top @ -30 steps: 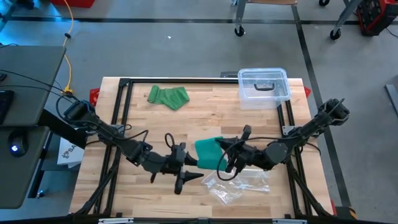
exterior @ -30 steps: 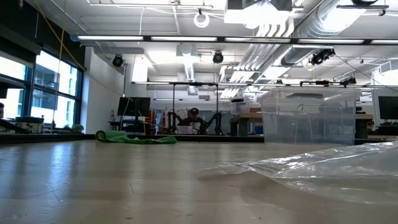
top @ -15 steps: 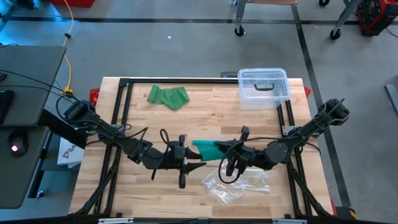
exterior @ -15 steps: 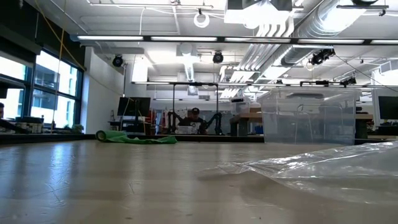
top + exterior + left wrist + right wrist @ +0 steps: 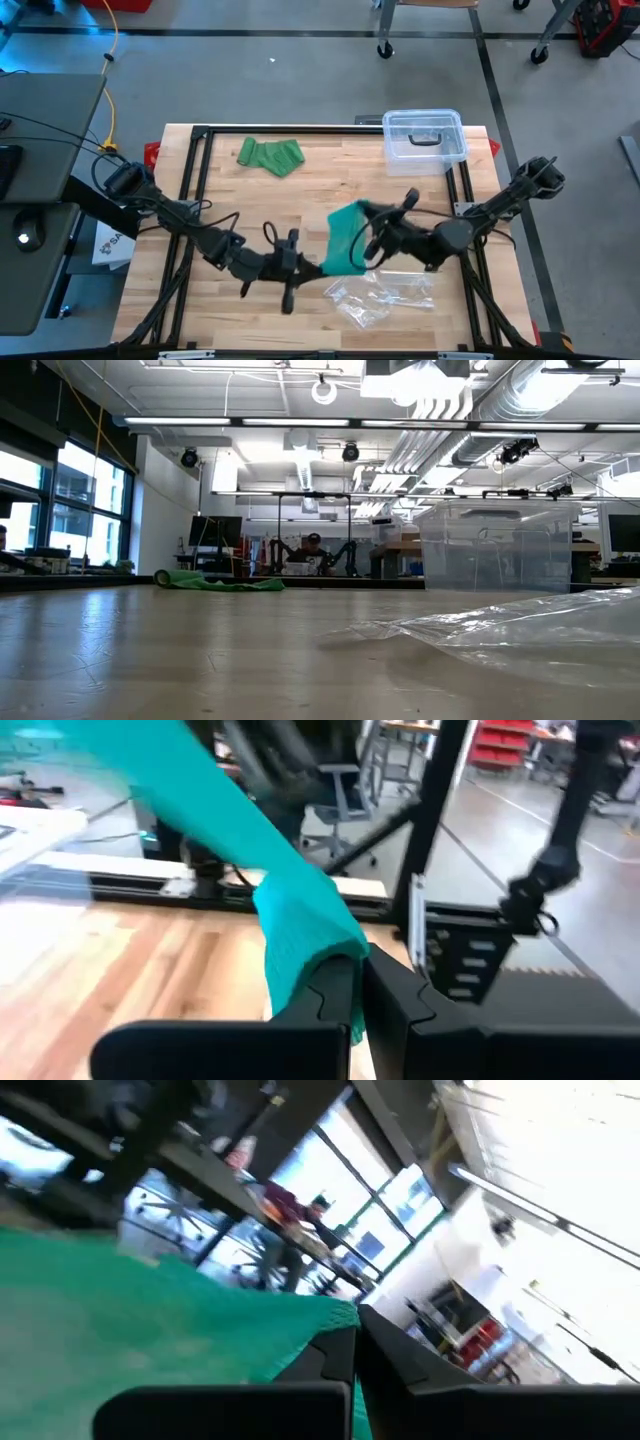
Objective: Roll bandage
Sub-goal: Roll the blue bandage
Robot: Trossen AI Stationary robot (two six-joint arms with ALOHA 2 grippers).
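A teal bandage (image 5: 343,240) hangs in the air over the table's middle, stretched between my two grippers. My left gripper (image 5: 312,266) is shut on its nearer, lower end, and my right gripper (image 5: 363,210) is shut on its farther, upper end. The left wrist view shows the teal strip (image 5: 230,820) running away from the shut fingers (image 5: 335,990). In the right wrist view the cloth (image 5: 150,1310) fills the space beside the shut fingers (image 5: 335,1350). Neither gripper shows in the low view. My left gripper pinches the bandage's near end (image 5: 312,948) between its two fingers, coming in about level from the table's left. The end is bunched at the fingertips and lifted clear; the strip runs up and away from it. My right gripper pinches the bandage's far upper edge (image 5: 318,1328) between its two fingers, coming from the table's right. The cloth spreads out from the fingers toward the left gripper, clear of the table.
A second, green bandage (image 5: 270,155) lies crumpled at the far left of the table. A clear plastic box (image 5: 425,140) stands at the far right. A crinkled clear plastic bag (image 5: 385,293) lies on the table near the front, under the right arm.
My left gripper has shut and taken hold of the bandage's near end. My right gripper has tipped upward and moved a little toward the far edge. The bandage, bunched up before, now spreads as a slanting strip between the two grippers.
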